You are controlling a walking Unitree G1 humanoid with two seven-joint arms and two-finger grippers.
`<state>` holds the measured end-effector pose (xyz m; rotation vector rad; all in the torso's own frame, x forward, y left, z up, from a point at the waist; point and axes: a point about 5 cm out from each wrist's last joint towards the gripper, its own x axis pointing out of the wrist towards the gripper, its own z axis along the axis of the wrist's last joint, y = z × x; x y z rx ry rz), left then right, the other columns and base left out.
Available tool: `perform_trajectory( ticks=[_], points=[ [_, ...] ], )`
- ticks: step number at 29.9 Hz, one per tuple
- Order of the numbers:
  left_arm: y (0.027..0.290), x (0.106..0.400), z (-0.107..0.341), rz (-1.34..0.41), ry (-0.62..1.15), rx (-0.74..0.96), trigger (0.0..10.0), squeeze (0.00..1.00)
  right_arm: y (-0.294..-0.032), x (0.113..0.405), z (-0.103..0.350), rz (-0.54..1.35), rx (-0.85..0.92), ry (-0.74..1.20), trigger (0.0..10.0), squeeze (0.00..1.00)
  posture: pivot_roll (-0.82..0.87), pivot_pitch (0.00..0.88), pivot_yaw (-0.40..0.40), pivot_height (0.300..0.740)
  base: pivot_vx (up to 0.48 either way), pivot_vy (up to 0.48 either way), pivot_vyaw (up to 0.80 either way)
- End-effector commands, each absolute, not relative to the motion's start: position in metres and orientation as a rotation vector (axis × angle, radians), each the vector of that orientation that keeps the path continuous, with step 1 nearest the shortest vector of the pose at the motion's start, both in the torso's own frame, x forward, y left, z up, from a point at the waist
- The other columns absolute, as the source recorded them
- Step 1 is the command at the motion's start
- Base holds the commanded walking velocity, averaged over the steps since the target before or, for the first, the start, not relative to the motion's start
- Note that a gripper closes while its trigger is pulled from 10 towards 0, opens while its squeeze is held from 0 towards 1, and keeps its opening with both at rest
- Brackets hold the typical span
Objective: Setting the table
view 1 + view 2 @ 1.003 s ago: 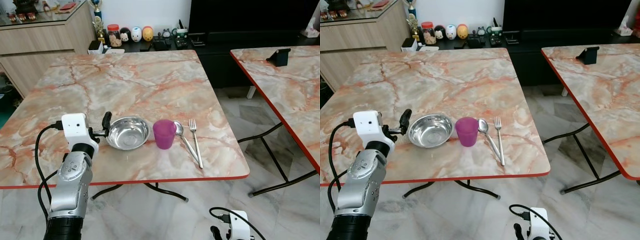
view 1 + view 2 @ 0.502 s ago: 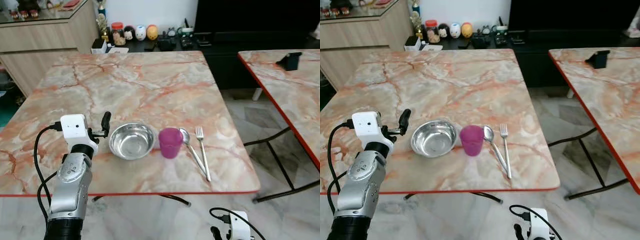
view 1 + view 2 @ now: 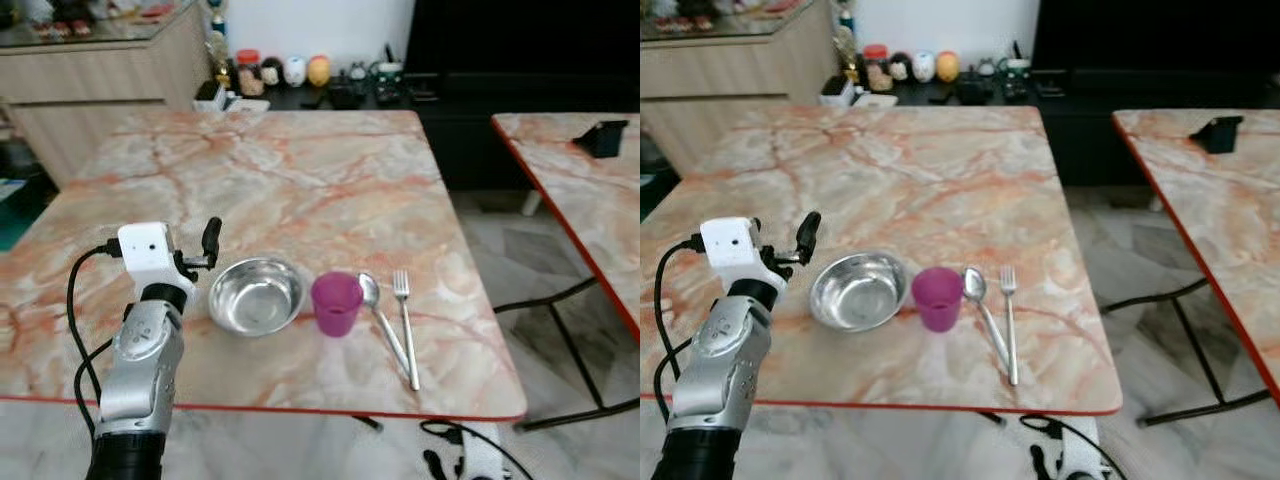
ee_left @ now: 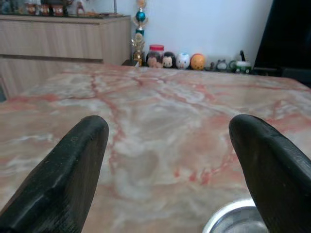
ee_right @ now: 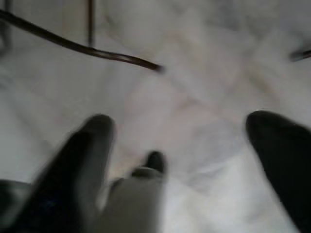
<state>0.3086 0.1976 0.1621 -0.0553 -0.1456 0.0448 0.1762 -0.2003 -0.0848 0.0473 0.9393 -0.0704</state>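
On the marble table (image 3: pixel 300 170), near its front edge, a steel bowl (image 3: pixel 256 296), a purple cup (image 3: pixel 336 303), a spoon (image 3: pixel 384 318) and a fork (image 3: pixel 408 328) stand in a row. My left gripper (image 3: pixel 209 238) hovers open just left of the bowl, well above its rim, holding nothing. In the left wrist view its fingers (image 4: pixel 73 170) are spread wide over the tabletop, with the bowl's rim (image 4: pixel 233 221) at the edge. My right gripper (image 5: pixel 180 160) hangs low over the floor, open and blurred.
A second marble table (image 3: pixel 590 200) stands to the right with a black device (image 3: pixel 604 138) on it; a strip of tiled floor (image 3: pixel 520 260) lies between the tables. Behind are a wooden cabinet (image 3: pixel 90 80) and a low dark shelf with figurines (image 3: pixel 290 72).
The whole picture has shifted, so the camera moved. The bowl, cup, spoon and fork keep their places on the table. My left gripper stays open beside the bowl.
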Motion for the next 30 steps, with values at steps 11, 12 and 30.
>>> perform_trajectory(
  ticks=[11, 12, 30],
  points=[
    [0.206, 0.308, 0.130, -0.065, 0.182, -0.102, 10.0, 0.00, -0.206, 0.175, -0.084, -0.070, 0.029, 0.950, 10.0, 0.00, -0.04, 0.000, 0.027, 0.720, 0.000, 0.000, 0.00],
    [0.207, 0.308, 0.129, -0.062, 0.189, -0.099, 10.0, 0.00, -0.206, 0.175, -0.084, -0.068, 0.028, 0.950, 10.0, 0.00, -0.04, 0.000, 0.027, 0.720, 0.000, 0.000, 0.00],
    [0.199, 0.321, 0.130, -0.063, 0.266, -0.144, 10.0, 0.00, -0.203, 0.174, -0.086, -0.074, 0.038, 0.952, 10.0, 0.00, -0.04, 0.000, 0.039, 0.720, 0.000, 0.000, 0.00]
  ],
)
